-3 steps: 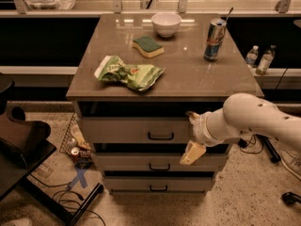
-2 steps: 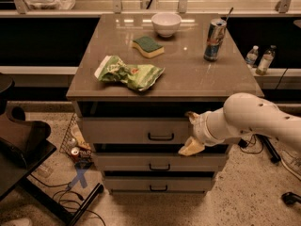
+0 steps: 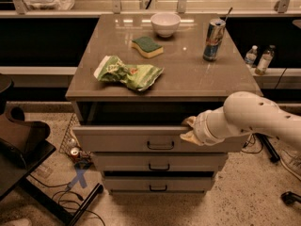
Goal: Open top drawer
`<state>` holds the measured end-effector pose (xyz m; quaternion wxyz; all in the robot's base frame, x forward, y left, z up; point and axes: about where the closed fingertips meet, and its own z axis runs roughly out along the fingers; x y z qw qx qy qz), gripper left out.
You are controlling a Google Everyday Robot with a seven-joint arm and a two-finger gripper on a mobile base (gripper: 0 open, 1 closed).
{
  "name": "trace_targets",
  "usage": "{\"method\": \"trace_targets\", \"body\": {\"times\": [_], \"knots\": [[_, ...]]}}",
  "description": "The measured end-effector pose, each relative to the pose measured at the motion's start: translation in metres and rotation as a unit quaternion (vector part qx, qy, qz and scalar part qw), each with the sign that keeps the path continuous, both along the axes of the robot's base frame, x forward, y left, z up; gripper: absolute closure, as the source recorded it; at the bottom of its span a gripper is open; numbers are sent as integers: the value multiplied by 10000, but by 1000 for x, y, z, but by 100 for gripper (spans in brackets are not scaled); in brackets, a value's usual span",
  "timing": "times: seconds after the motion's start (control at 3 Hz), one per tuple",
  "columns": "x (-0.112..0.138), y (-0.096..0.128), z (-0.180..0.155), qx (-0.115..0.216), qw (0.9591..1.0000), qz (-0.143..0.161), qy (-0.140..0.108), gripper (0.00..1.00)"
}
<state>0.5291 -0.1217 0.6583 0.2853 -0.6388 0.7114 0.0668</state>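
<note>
The top drawer (image 3: 122, 139) is the widest grey-beige front under the counter, with a small black bar handle (image 3: 161, 146). It stands pulled out a little, with a dark gap above its top edge. My gripper (image 3: 189, 129) is at the right part of the drawer's top edge, right of the handle. It is shut on the front panel, one finger (image 3: 189, 121) behind the edge and the other in front. My white arm (image 3: 254, 117) reaches in from the right.
Two shorter drawers, middle (image 3: 197, 162) and bottom (image 3: 127, 184), sit shut below. The counter (image 3: 188, 74) holds a green chip bag (image 3: 129, 73), a sponge (image 3: 147, 46), a white bowl (image 3: 165, 23) and a can (image 3: 214, 40). A black stand (image 3: 21, 140) and cables lie at the left.
My gripper has stayed about in place at the drawer's top edge and closed on it. The top drawer has slid out toward the camera.
</note>
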Motion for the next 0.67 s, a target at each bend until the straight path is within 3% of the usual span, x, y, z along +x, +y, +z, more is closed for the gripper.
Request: {"method": "trace_targets", "body": {"times": [0.33,0.67], "knots": [[0,0,6,0,10000,0,0,100],[0,0,8,0,10000,1,0,100]]}}
